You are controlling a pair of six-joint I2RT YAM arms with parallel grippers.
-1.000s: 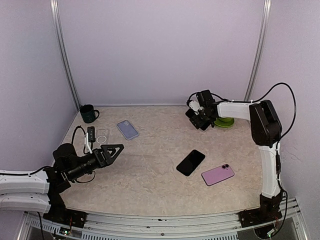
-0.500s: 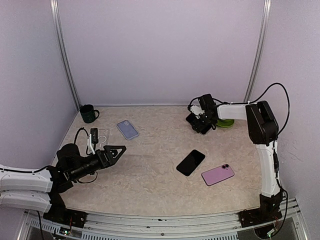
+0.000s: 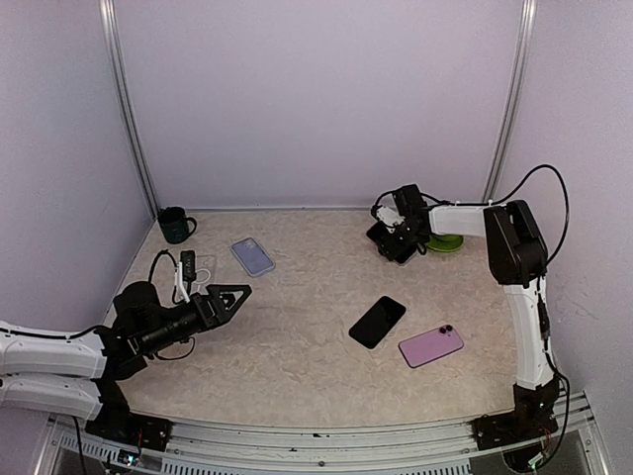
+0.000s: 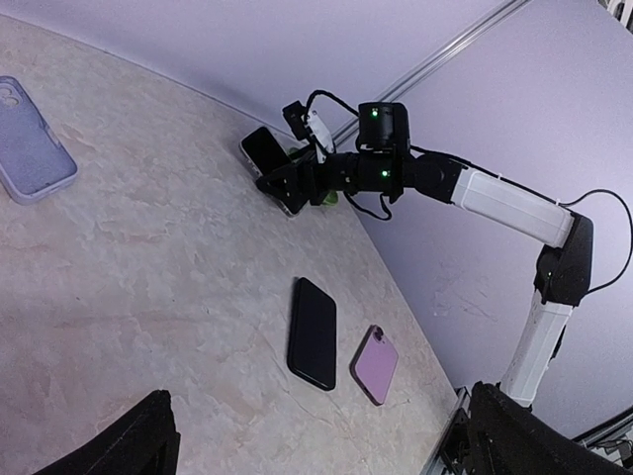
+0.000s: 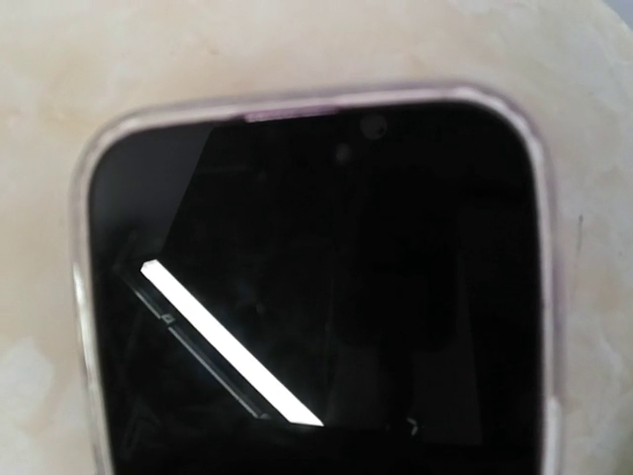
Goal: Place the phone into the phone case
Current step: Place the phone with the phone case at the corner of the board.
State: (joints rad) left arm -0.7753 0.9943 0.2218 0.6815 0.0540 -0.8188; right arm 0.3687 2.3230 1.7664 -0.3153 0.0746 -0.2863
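One phone (image 5: pixel 316 277), seemingly cased, tilts between the right fingers (image 3: pixel 391 242).

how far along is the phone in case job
Done: nothing certain, though the phone under the right gripper shows a pale rim, maybe a case. In hand: that phone; the left gripper hangs open, empty. Left: the black phone lies bare on the table.
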